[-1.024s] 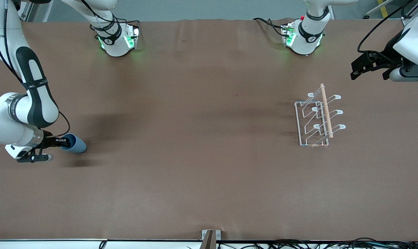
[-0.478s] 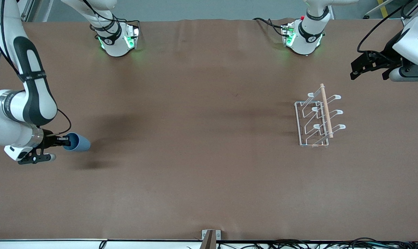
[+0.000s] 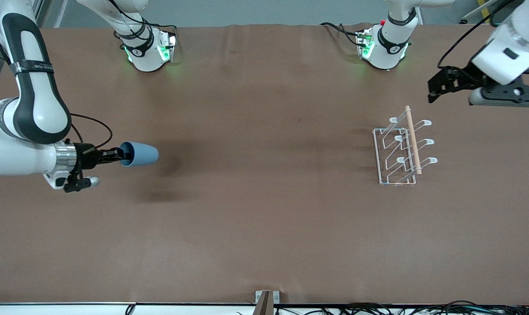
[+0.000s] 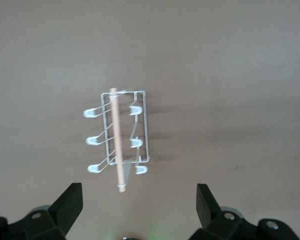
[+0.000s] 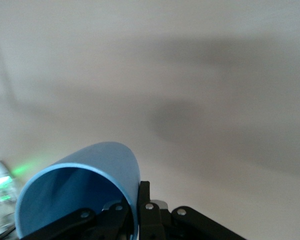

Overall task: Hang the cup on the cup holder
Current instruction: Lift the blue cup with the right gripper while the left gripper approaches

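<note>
My right gripper (image 3: 120,156) is shut on the rim of the light-blue cup (image 3: 140,154) and holds it tilted in the air, base pointing down and toward the left arm's end, over the table at the right arm's end. In the right wrist view the cup (image 5: 80,185) has its wall pinched between the two fingers (image 5: 144,197). The white wire cup holder (image 3: 402,151) with its wooden dowel stands on the table toward the left arm's end; it also shows in the left wrist view (image 4: 121,137). My left gripper (image 3: 435,91) is open and empty, in the air beside the holder.
The brown table mat (image 3: 264,218) carries only the holder. The two arm bases (image 3: 148,50) stand along the table edge farthest from the front camera. A small bracket (image 3: 266,299) sits at the nearest edge.
My right gripper has lifted the cup and carried it toward the table's middle, tilting it. My left gripper has shifted a little toward the holder.
</note>
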Available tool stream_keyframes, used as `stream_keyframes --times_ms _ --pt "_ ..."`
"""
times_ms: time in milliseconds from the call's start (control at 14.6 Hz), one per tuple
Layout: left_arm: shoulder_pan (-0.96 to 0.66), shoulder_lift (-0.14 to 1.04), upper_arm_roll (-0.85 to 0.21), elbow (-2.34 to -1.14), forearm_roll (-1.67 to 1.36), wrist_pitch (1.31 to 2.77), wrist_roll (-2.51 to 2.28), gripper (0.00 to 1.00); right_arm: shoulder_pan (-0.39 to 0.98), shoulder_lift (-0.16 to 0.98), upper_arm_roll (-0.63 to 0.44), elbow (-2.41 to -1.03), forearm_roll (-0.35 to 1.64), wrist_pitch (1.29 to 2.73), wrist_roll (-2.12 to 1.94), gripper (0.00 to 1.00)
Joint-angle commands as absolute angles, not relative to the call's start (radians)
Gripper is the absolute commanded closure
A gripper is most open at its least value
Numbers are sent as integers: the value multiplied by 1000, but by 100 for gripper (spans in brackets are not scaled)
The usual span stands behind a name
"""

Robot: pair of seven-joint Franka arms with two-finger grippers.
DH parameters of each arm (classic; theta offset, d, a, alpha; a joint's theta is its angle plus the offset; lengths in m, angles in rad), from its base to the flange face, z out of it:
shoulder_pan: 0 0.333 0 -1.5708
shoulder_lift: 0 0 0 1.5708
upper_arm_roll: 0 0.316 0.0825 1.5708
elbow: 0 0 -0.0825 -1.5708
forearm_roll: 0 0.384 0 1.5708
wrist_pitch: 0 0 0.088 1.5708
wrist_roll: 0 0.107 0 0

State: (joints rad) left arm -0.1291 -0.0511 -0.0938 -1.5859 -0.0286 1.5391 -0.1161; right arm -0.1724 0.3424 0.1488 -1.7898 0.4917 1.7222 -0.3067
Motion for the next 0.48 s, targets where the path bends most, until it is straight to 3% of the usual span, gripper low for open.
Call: stream_keyframes --times_ms 0,410 --pt "-219 -32 -95 -1562 -46 1574 -100 0 -128 325 160 -1813 636 1683 -318 100" --pt "-446 49 -95 -1464 -97 1612 -98 0 -26 333 160 -1813 937 1654 -314 100"
